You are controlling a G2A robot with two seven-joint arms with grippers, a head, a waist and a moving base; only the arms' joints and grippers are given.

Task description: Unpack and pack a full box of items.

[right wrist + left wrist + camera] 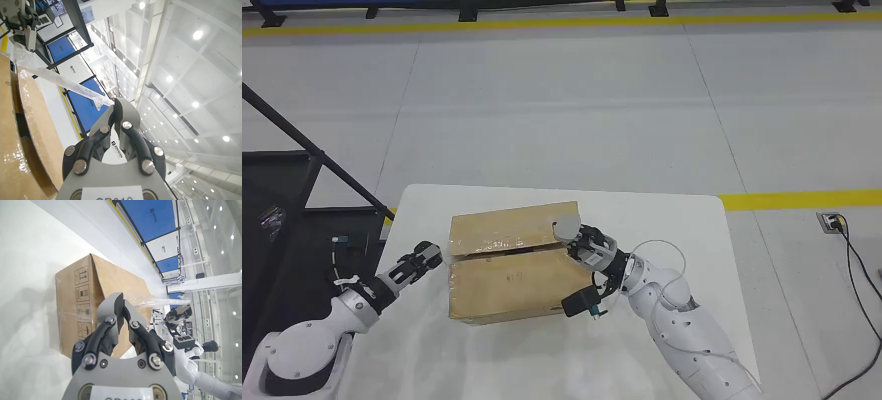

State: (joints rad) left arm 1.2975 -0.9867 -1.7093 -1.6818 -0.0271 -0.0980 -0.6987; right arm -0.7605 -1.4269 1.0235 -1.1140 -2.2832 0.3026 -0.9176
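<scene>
The cardboard box (507, 275) sits mid-bench (682, 230), its long axis running across from one arm to the other and its top flaps lying down. A clear tape strip (62, 82) has been lifted off the seam and hangs taut in the air above the box along that same axis.

The right gripper (114, 106) is closed on the strip's free end, above the box's right end. The other end of the strip comes down at the box's left end, just beside the left gripper (122, 306). That gripper's pads are together, but I cannot tell whether it pinches the tape or only sits in front of it.

The stuck end therefore lies away from the right gripper, straight down the seam, and the left arm is nearer to it. Freeing the strip probably calls for a pull along that line, not sideways.
</scene>
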